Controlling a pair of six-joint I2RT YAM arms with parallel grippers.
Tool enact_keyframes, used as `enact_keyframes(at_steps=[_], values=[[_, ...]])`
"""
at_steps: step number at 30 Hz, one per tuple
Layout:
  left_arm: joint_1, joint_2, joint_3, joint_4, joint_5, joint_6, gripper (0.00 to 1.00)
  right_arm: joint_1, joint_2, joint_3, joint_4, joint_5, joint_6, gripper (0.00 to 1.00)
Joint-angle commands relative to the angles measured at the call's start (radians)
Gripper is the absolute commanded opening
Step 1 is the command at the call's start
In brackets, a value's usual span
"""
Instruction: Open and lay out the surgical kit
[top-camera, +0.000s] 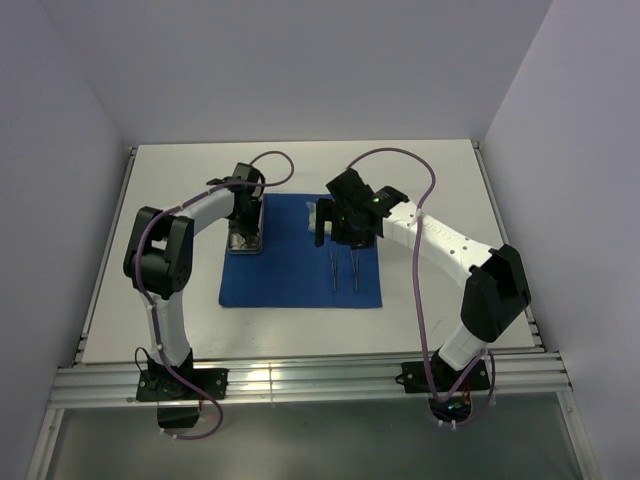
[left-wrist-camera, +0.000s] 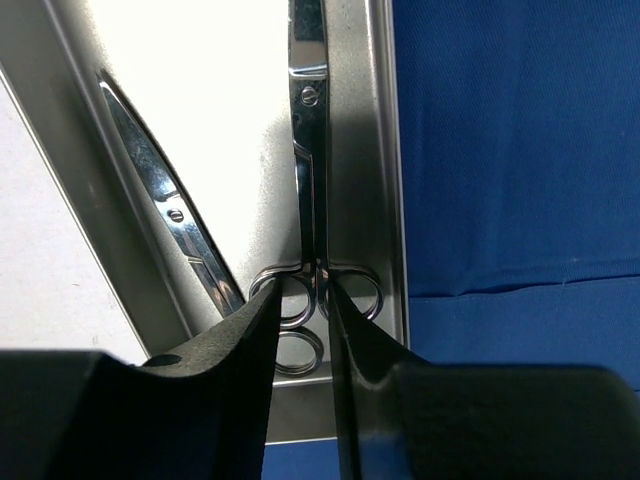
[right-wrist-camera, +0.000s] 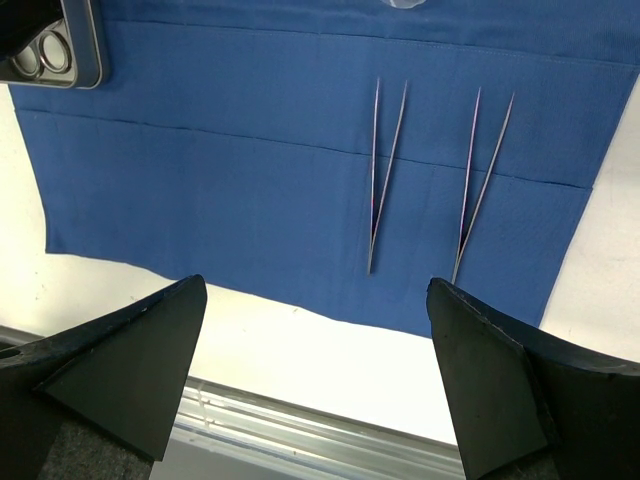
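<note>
Top external: steel tray (top-camera: 245, 245) rests on the left edge of the flat blue cloth wrap (top-camera: 290, 285), long axis near-to-far. Inside, the diagonal scissors (left-wrist-camera: 172, 210) lies slanted. The left gripper (left-wrist-camera: 303, 300) is partly open over the ring handles of the straight scissors (left-wrist-camera: 308, 150), whose blades point away from the fingers along the tray wall. The left tweezers (right-wrist-camera: 373, 235) and right tweezers (right-wrist-camera: 463, 240) lie parallel, joined ends toward the arms. The right gripper (right-wrist-camera: 315, 290) hangs spread wide above them.

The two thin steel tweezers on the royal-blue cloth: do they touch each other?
Apart. The right wrist view shows a bare strip of royal-blue cloth between the tweezers nearer the steel tray and the other tweezers.
</note>
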Motion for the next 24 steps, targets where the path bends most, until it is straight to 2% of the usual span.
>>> enact_keyframes(at_steps=[1, 8, 24], values=[[-0.001, 0.041, -0.011, -0.004, -0.029, -0.006, 0.32, -0.013, 0.001, -0.011, 0.021, 0.001, -0.011, 0.99], [-0.001, 0.048, -0.005, -0.016, -0.037, -0.005, 0.45, -0.016, 0.000, -0.014, 0.021, -0.002, -0.011, 0.99], [-0.001, 0.048, -0.011, -0.008, -0.050, 0.015, 0.59, -0.017, 0.001, -0.011, 0.020, -0.008, -0.013, 0.99]])
